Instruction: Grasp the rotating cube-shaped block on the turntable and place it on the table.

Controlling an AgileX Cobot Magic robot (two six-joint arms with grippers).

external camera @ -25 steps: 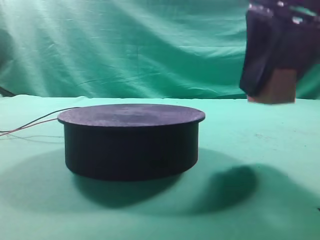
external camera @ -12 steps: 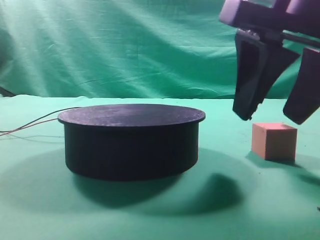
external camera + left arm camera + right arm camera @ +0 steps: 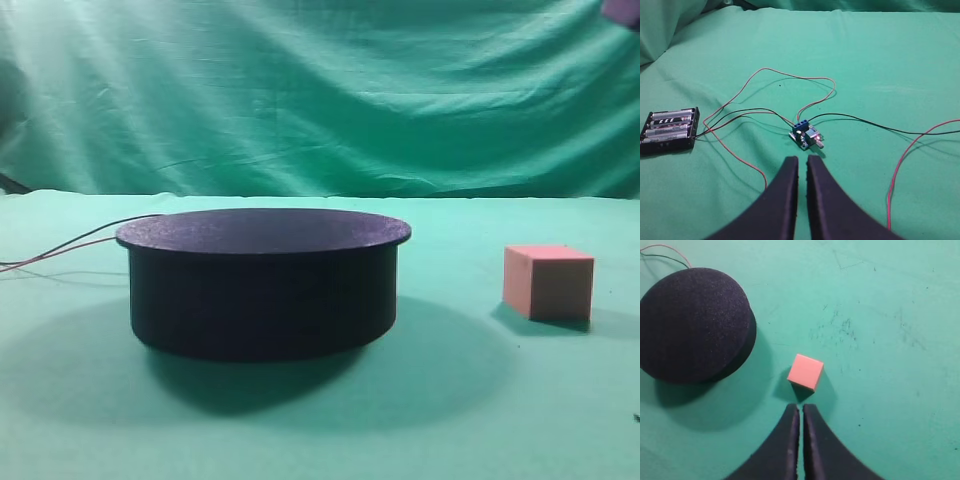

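The salmon-pink cube-shaped block (image 3: 547,281) rests on the green table (image 3: 450,420), to the right of the dark turntable (image 3: 262,280) and apart from it. From above, the block (image 3: 805,372) lies on the cloth beside the turntable (image 3: 692,325), whose flat top is bare. My right gripper (image 3: 801,407) hangs high over the block, shut with nothing between its fingers; only a corner of that arm (image 3: 625,10) shows in the exterior high view. My left gripper (image 3: 802,160) is shut and empty above the cloth, away from the block.
Red and black wires (image 3: 60,250) trail left from the turntable. Under the left gripper lie a small blue circuit board (image 3: 806,135), a black battery holder (image 3: 670,130) and looping wires (image 3: 790,80). A draped green backdrop (image 3: 320,90) stands behind the table.
The right gripper let go of the block, which now sits on the table. It then rose up out of the exterior high view and its fingers shut.
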